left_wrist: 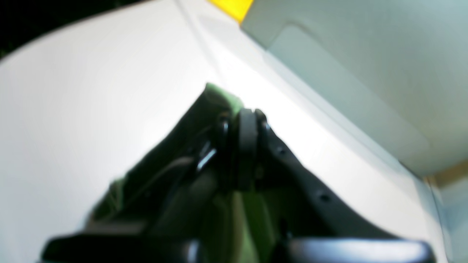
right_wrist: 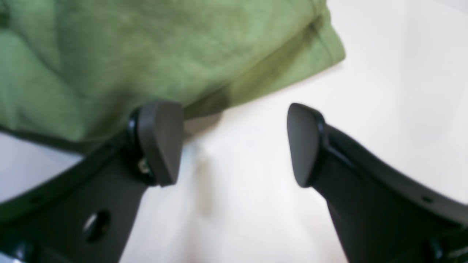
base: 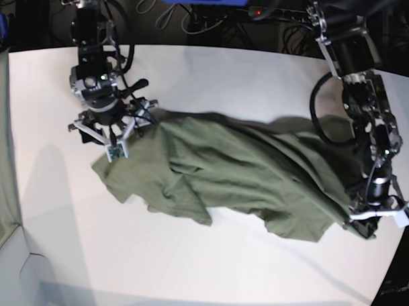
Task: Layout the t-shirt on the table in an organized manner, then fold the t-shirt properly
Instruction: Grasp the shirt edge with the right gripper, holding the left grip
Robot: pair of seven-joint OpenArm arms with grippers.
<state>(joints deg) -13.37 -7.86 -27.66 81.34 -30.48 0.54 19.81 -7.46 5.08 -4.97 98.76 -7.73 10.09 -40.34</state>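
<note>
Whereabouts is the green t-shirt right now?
In the base view the t-shirt lies crumpled across the middle of the white table, stretched between the two arms, with the left gripper pinching its edge.

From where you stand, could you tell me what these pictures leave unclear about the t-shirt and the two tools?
- Left wrist view: blurred; the left tool is shut on the t-shirt, but which part cannot be told.
- Base view: the t-shirt lies crumpled on the table; folds hide collar and sleeves.
- Right wrist view: the open right tool nears a hem; the frame crops the rest.
</note>
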